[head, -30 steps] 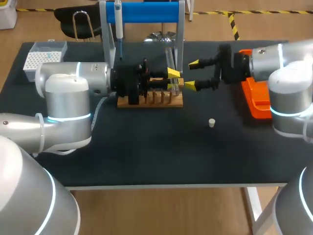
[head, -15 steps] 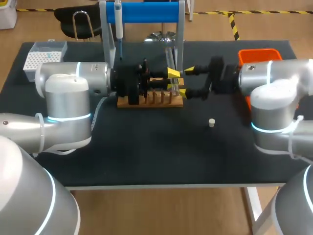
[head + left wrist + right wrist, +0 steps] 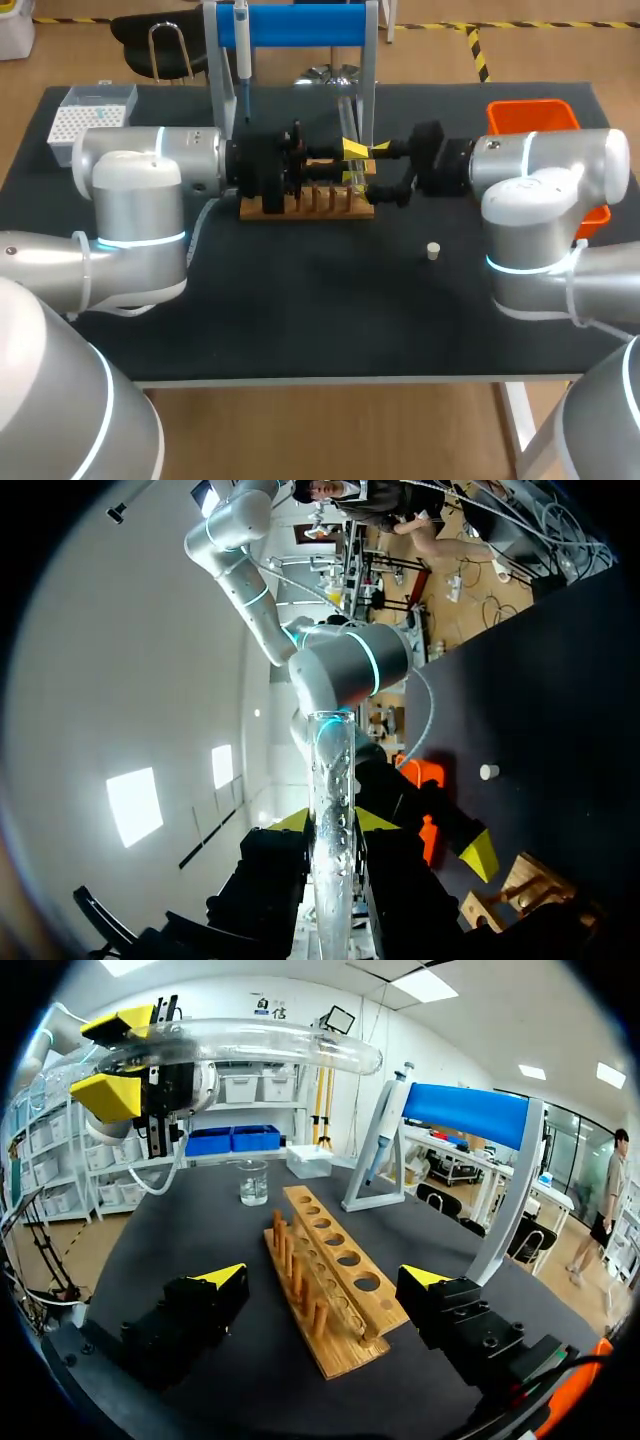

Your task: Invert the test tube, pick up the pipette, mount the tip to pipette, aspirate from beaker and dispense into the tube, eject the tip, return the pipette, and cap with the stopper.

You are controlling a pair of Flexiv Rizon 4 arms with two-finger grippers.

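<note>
Surface: a black surface (image 3: pixel 300 320) carried the whole set-up, with one arm coming in from each side.
Count: one test tube (image 3: pixel 260 1045), one wooden rack (image 3: pixel 310 205), one white stopper (image 3: pixel 433 251), one pipette (image 3: pixel 241 40) hanging on one blue stand (image 3: pixel 300 25), one beaker (image 3: pixel 253 1182), one tip box (image 3: pixel 92 118), one orange bin (image 3: pixel 530 115), and two end effectors.
Change: a second earlier the right end effector (image 3: pixel 382 168) had hung just to the right of the rack. It had since moved a little closer, so its yellow tips stood just beside the left one's and the bin lay only partly covered. The left arm, rack and stopper had not shifted.
Left end effector (image 3: pixel 357 165): pinched on the test tube, holding it roughly level above the rack.
Right end effector: fingers spread wide, touching nothing.
Tube position: ahead of the right end effector and higher than its fingers, not between them. The stopper lay apart on the surface, nearer the front edge.
</note>
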